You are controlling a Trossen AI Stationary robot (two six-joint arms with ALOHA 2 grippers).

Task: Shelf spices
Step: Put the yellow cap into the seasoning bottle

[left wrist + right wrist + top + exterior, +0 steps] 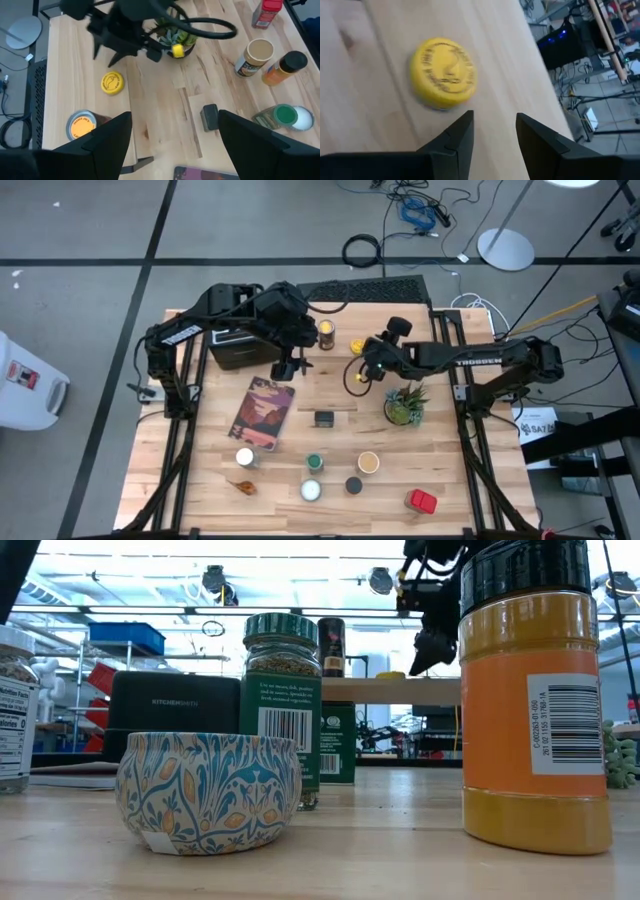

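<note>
- Two spices, a yellow-lidded tin (356, 345) and an orange-lidded jar (326, 332), stood on the shelf (330, 385) at upper centre.
- Your right gripper (357, 376) was part open, empty; left gripper (290, 366) wide open, empty.
- Six spices remained lower centre, including the red tin (421, 501).

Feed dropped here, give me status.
Right gripper open, empty, above shelf beside yellow-lidded tin. Left gripper open, hovering. Nothing blocking.

light: bright, even, from ceiling lamps (215, 580) seen past the table in the low view
shadows: soft, short beside the yellow-lidded tin (443, 72)
blur: that tin smeared in the right wrist view
focus: orange spice bottle (535, 690) near the low camera slightly soft
glare: none on the table (200, 480)
</note>
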